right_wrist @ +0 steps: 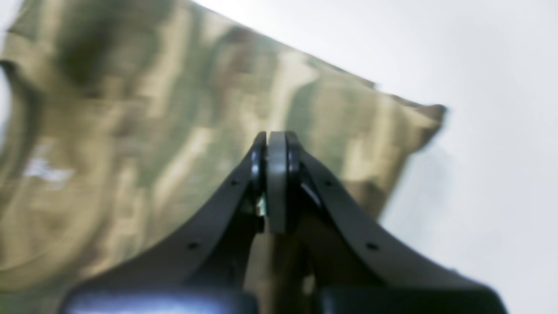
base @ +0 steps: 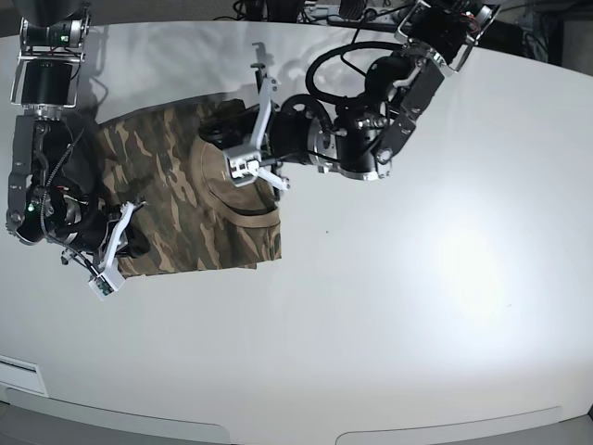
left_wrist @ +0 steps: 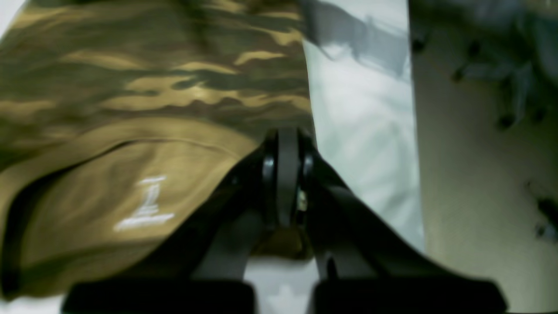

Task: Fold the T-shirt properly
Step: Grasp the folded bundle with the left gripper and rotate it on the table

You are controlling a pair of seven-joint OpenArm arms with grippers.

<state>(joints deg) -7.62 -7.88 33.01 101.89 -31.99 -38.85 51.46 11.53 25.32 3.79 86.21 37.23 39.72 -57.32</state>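
- The right gripper, at the left of the base view, moves in the air over the T-shirt's near left part; its jaws are pressed together, and whether cloth is pinched between them cannot be told.
- The T-shirt lies on the white bench, left of centre, camouflage side up, partly folded.
- Its tan collar curves across the right part, with a blurred white neck label seen from the left wrist.
- The left gripper is shut and moving in the air above the collar area; whether it grips fabric is unclear.
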